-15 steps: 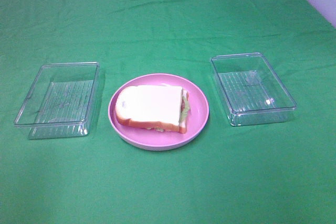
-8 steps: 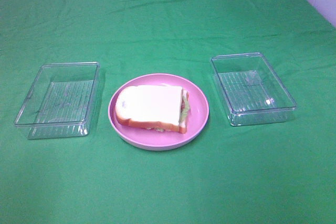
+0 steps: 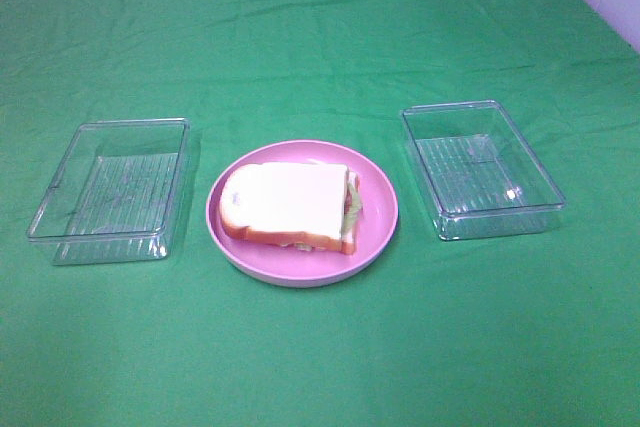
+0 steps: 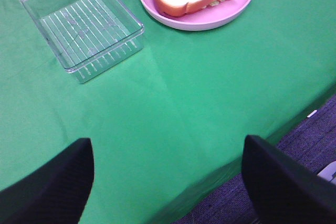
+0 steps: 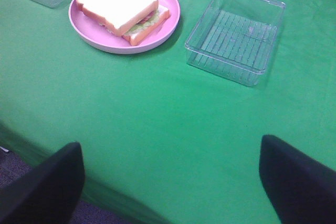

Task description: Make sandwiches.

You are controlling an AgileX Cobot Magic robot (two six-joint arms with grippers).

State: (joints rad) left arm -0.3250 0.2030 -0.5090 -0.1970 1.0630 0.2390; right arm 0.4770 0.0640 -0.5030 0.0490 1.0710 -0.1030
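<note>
Green cloth (image 3: 320, 37) covers the table. Round pink plate (image 3: 380, 217) sits at centre between two clear ribbed trays: both trays (image 3: 112, 190) just beside the plate. Grey carpet (image 4: 294, 156) shows past the cloth edge in the left wrist view.

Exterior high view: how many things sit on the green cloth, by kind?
Clear trays: 2, left tray and right tray, both with nothing in them
Pink plate: 1
Sandwich: 1, on the plate
Total: 4
</note>
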